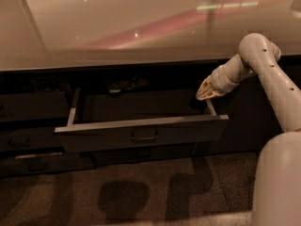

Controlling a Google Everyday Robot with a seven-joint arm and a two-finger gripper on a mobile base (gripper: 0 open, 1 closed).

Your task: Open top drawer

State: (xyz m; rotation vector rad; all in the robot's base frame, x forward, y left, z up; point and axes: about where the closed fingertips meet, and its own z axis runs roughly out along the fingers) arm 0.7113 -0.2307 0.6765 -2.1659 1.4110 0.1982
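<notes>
The top drawer [141, 134] stands pulled out from under the counter, its dark grey front facing me with a small pull handle [144, 136] at the centre. Its deep tray interior [141, 105] shows behind the front. My gripper [205, 93] hangs at the drawer's right rear corner, just above the right side rail, on the end of the pale arm [263, 65] that comes in from the right. It is apart from the handle.
A glossy pale countertop [117, 27] overhangs the drawers. Shallower drawer fronts [28, 142] sit at the lower left. Brown carpet floor [141, 192] lies in front. The arm's large lower link [277, 182] fills the bottom right corner.
</notes>
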